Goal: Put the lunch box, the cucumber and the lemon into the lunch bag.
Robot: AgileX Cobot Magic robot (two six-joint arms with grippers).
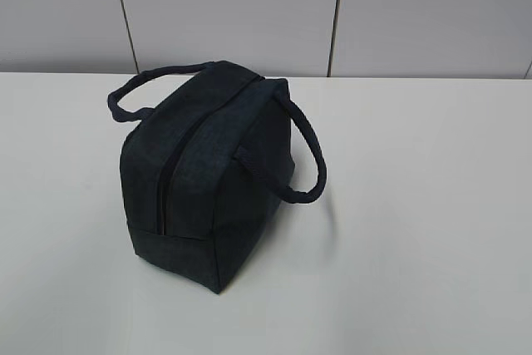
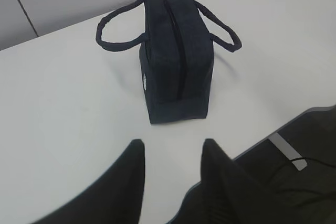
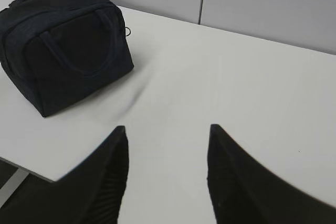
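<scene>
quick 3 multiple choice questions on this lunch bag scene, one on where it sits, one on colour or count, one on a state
1. Where is the lunch bag?
A. standing on the white table
B. hanging from a gripper
C. on the floor

2. How many loop handles does the bag show?
A. none
B. two
C. four

3. What is the state of the bag's top zipper?
A. wide open, contents showing
B. closed along the top
C. torn off

Answers:
1. A, its base rests flat on the tabletop with nothing gripping it.
2. B, one handle loops out on each side.
3. B, the seam runs shut and no inside is visible.
</scene>
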